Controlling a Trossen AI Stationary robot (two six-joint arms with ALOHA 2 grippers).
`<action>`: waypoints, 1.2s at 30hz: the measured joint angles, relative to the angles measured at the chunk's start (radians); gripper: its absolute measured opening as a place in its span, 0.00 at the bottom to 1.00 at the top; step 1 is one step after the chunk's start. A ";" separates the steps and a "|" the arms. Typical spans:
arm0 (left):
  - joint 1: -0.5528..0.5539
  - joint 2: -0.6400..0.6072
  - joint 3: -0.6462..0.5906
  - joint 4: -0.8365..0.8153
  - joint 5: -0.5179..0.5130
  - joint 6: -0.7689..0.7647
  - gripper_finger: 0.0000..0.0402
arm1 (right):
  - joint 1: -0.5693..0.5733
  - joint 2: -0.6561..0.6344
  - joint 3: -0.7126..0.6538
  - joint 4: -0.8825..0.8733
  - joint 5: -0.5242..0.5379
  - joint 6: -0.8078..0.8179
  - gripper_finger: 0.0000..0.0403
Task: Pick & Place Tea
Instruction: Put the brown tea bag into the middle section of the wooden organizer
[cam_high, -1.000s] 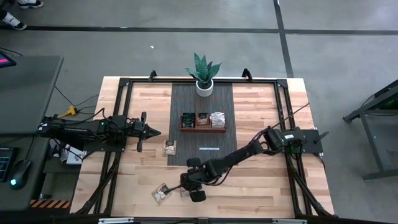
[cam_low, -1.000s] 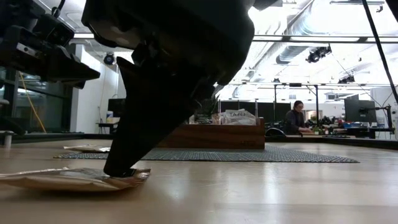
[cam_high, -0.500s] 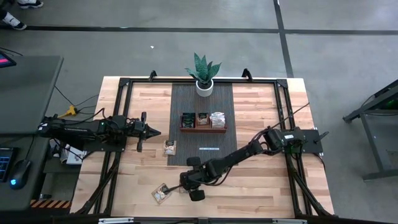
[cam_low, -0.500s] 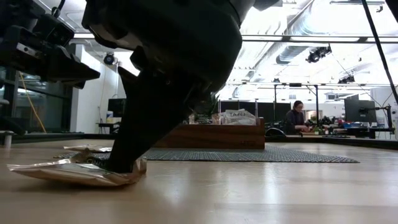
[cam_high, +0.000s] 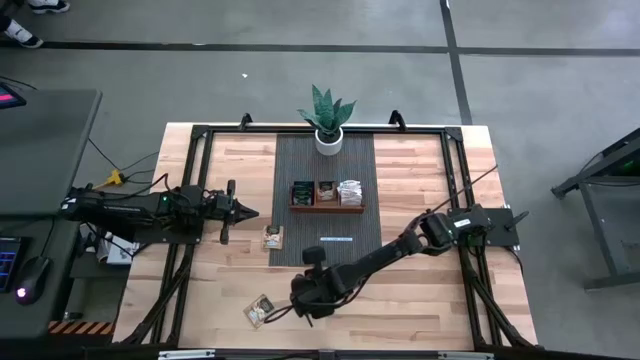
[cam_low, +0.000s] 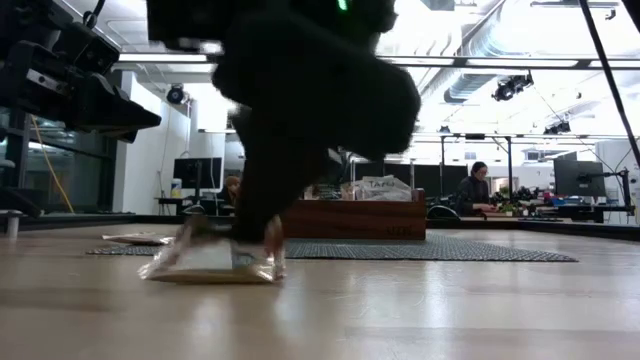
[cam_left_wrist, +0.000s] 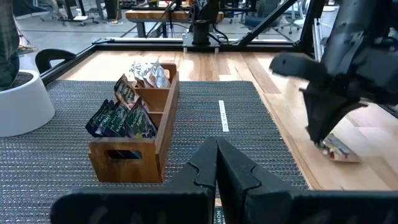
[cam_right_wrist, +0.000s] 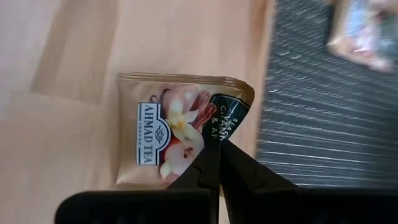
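My right gripper (cam_high: 303, 302) is near the table's front edge, left of the middle, and is shut on a tan tea packet (cam_right_wrist: 177, 134) printed with a flower. Another packet (cam_high: 259, 312) lies flat on the wood to its left. A third packet (cam_high: 273, 237) rests on the left edge of the grey mat (cam_high: 325, 240). The brown wooden tray (cam_high: 327, 195) on the mat holds more packets standing in its compartments. My left gripper (cam_high: 250, 213) hovers shut at the table's left, clear of everything. My right gripper pinches the packet between its two fingertips at the dark-printed edge (cam_right_wrist: 219, 127), near a corner. The fingers come from above, slanting down. The packet hangs tilted below them (cam_low: 215, 262). Whether its lower edge still touches the table I cannot tell.
A potted green plant (cam_high: 327, 120) stands at the mat's far end behind the tray. A black frame (cam_high: 200, 135) runs round the table's edges. Bare wood lies between the right gripper and the mat.
My right gripper has shut on the packet, then risen and tipped more steeply downward. The packet lay flat on the wood. Its held end came up first, and it now hangs tilted under the fingers.
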 joint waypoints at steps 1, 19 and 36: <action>0.000 0.000 0.000 0.000 0.000 0.000 0.00 | 0.002 0.000 0.015 -0.018 0.020 0.000 0.00; 0.000 0.000 0.000 0.000 0.000 0.000 0.00 | 0.003 -0.016 0.184 -0.423 0.352 0.068 0.00; 0.000 0.000 0.000 0.000 0.000 0.000 0.00 | -0.125 -0.341 -0.338 -0.202 0.587 0.040 0.00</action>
